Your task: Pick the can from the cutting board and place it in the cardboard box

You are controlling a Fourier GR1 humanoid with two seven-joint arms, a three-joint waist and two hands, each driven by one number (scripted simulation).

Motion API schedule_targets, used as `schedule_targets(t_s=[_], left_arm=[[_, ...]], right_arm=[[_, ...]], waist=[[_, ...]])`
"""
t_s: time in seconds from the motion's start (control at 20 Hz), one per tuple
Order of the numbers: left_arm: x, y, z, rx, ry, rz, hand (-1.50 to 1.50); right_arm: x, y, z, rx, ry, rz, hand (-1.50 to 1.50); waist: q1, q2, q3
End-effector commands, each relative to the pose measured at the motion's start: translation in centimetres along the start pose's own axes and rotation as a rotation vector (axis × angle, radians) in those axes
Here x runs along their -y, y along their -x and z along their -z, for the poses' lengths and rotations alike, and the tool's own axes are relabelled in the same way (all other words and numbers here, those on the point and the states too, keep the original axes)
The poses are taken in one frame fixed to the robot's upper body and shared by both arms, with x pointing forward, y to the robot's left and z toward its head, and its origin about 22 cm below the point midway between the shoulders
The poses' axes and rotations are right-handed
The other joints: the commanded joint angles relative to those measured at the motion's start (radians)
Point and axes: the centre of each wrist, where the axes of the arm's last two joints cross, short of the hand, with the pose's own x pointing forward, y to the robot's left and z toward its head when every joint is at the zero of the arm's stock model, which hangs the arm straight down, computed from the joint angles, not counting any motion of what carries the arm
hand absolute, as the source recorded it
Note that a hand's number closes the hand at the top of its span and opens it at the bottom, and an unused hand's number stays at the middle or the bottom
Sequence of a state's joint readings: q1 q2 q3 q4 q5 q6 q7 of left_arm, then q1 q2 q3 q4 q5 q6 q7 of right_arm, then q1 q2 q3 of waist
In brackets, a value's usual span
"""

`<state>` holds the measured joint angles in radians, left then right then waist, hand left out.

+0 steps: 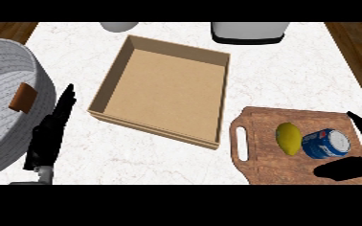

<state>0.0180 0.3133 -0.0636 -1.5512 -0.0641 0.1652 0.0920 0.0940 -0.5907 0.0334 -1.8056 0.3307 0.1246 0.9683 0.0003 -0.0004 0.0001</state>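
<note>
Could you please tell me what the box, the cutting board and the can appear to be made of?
The box looks like plain cardboard: flat matte tan with thin walls. The cutting board seems to be wood, reddish-brown with visible grain. The can looks like metal, judging by its pale silvery end and printed blue side, though that is uncertain.

We are looking down on a white marbled worktop (283, 76). An open cardboard box (166, 90) is sitting near its middle, turned at a slight angle. To the right a wooden cutting board (262, 165) is lying just beside it, apart. A grey woven basket (17, 100) is resting at the left edge. At the far edge 2 white things are standing: a rounded vessel (118, 26) and a black-based appliance (250, 32).
</note>
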Motion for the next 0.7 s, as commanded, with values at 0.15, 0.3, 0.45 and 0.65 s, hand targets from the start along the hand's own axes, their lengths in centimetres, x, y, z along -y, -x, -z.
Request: schedule_targets(t_s=[0.15,0.3,0.45,0.65], left_arm=[[-1.4,0.3,-1.3,0.006,0.015,0.003,0.0],[-1.0,-0.1,-0.4,0.011,-0.015,0.004,0.0],[-0.5,1.1,-0.4,0.002,-0.013,0.012,0.0],[0.1,-0.6,-1.0,0.001,0.018,-0.006,0.0]], right_arm=[[-1.6,0.5,-0.1,-0.012,0.004,0.001,-1.5],[-1.3,0.9,-0.3,-0.005,-0.001,0.008,-1.5],[-1.8,1.0,1.4,-0.021,-0.001,0.008,-1.5],[-1.3,0.5,1.3,-0.01,0.005,0.031,-1.5]], waist=[[0.001,-0.001,0.0],[-0.001,0.0,0.0],[-0.001,0.0,0.0],[0.0,0.0,0.0]])
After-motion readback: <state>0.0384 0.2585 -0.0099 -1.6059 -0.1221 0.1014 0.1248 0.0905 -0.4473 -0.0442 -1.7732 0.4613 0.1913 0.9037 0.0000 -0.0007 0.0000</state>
